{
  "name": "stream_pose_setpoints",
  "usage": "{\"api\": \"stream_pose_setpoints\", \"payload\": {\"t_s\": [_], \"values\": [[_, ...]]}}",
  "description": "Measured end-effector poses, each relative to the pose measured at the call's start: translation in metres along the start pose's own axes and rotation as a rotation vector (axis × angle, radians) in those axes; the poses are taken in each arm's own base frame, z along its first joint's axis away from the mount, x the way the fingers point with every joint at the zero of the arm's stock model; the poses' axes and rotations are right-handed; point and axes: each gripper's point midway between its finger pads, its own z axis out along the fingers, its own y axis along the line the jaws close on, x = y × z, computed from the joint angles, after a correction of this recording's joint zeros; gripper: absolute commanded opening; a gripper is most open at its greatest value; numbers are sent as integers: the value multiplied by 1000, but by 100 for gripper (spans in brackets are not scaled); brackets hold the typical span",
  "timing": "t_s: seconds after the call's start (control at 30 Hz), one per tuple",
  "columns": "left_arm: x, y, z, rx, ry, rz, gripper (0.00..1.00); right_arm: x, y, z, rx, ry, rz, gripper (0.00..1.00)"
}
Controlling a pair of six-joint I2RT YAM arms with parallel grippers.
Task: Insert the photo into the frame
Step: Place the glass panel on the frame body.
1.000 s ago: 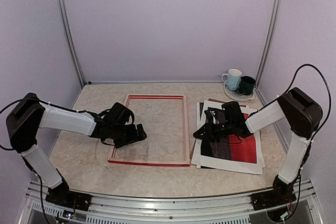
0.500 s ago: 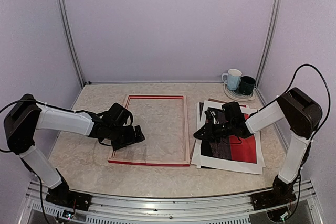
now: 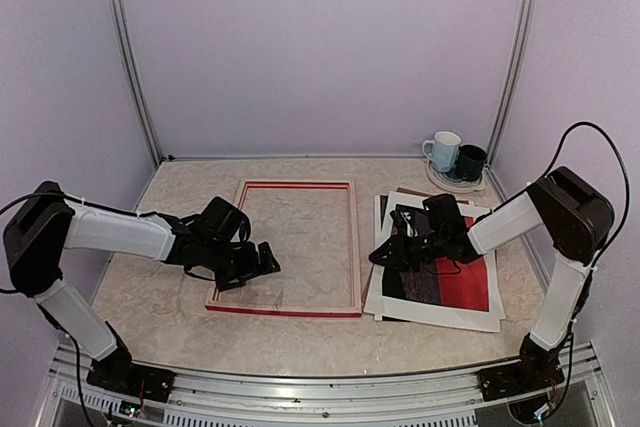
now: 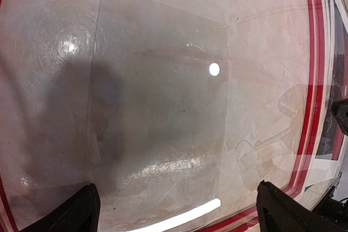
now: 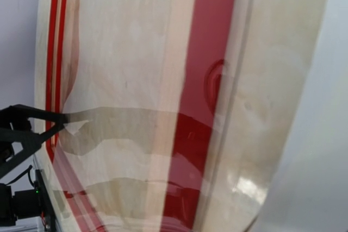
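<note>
The frame (image 3: 355,237) lies flat mid-table, pale wood up with a red outer edge. My left gripper (image 3: 262,261) hovers over its near-left part, inside the opening. In the left wrist view this gripper (image 4: 182,213) is open, its fingertips (image 4: 81,210) wide apart over a glossy pane, with the frame's red rail (image 4: 314,80) at right. The photo (image 3: 470,282), red and dark with a white border, lies right of the frame. My right gripper (image 3: 380,253) is at the photo's left edge. The right wrist view shows black gripper parts at the left edge and the frame's red strip (image 5: 209,52) through something clear.
A pale blue mug (image 3: 443,150) and a dark green mug (image 3: 470,160) stand on a saucer at the back right corner. A thin brownish edge (image 3: 432,191) shows behind the photo's far side. Walls close in the table on three sides.
My left gripper has shifted slightly toward the near edge over the frame's lower left part. The right arm, the photo and the frame have not moved.
</note>
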Motion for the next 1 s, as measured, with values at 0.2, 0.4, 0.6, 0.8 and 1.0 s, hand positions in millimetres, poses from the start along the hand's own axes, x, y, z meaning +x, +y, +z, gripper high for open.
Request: {"api": "stream_pose_setpoints", "payload": {"t_s": [0.2, 0.4, 0.6, 0.8, 1.0], "values": [[-2, 0, -3, 40, -12, -34, 98, -1, -1, 0, 1, -2, 0, 11], [-8, -9, -7, 89, -38, -55, 94, 0, -4, 0, 12, 0, 2, 11], [-11, -15, -12, 154, -77, -75, 92, 1, -7, 0, 23, -2, -5, 11], [-9, -15, -14, 198, -93, -99, 89, 1, -7, 0, 25, -1, -8, 11], [-11, -21, -24, 261, -118, -113, 87, 1, -8, 0, 27, 0, -6, 11]]}}
